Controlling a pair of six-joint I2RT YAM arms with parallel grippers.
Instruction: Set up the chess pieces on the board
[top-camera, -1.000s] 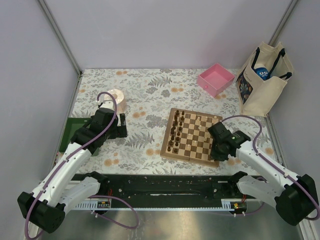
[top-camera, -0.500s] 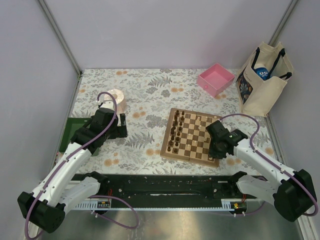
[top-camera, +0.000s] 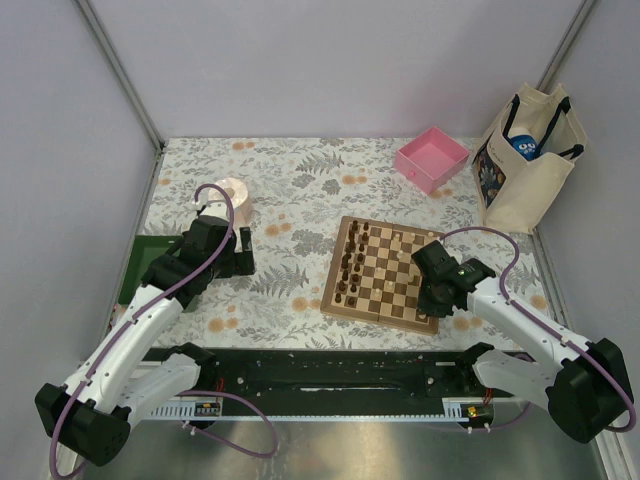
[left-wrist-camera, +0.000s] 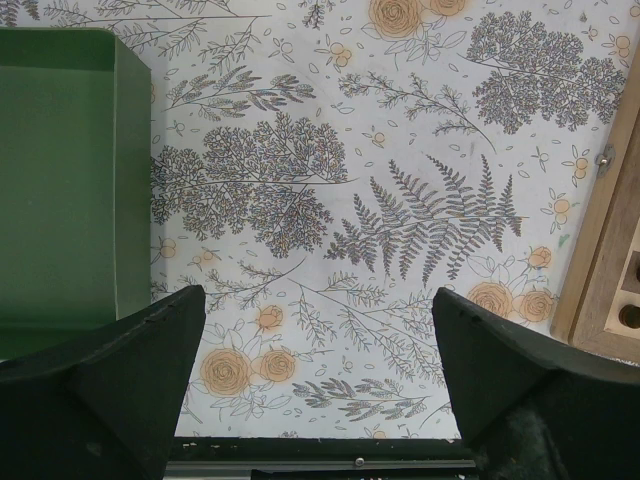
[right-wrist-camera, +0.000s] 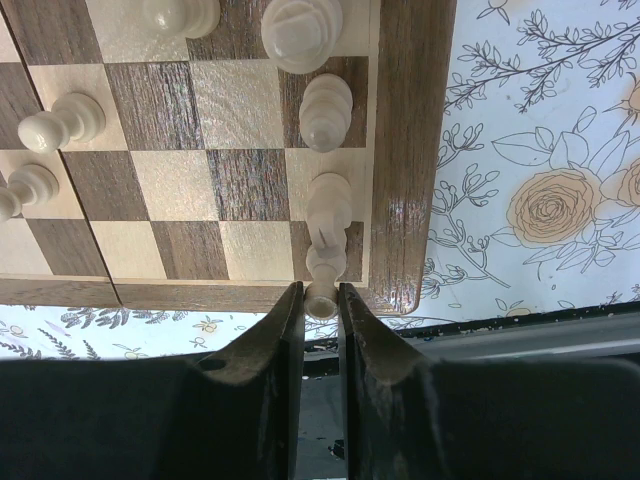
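The board (top-camera: 372, 312) lies right of centre on the floral table. Dark chess pieces (top-camera: 348, 265) stand in its left columns and pale ones (top-camera: 400, 243) towards its right side. My right gripper (top-camera: 437, 292) hangs over the board's near right corner. In the right wrist view it (right-wrist-camera: 320, 300) is shut on one end of a pale piece (right-wrist-camera: 322, 270), above the corner square by the wooden border (right-wrist-camera: 408, 150). More pale pieces (right-wrist-camera: 327, 110) stand in that edge column. My left gripper (top-camera: 232, 255) stands open and empty (left-wrist-camera: 320, 310) over bare cloth left of the board.
A pink tray (top-camera: 432, 158) sits at the back. A tote bag (top-camera: 525, 160) leans at the right wall. A green tray (top-camera: 135, 265) lies at the left edge, close to my left fingers (left-wrist-camera: 60, 180). A pale round roll (top-camera: 235, 198) stands behind the left gripper.
My right gripper has shifted slightly left and farther over the board's near right corner, still holding the pale piece. The left arm has not moved.
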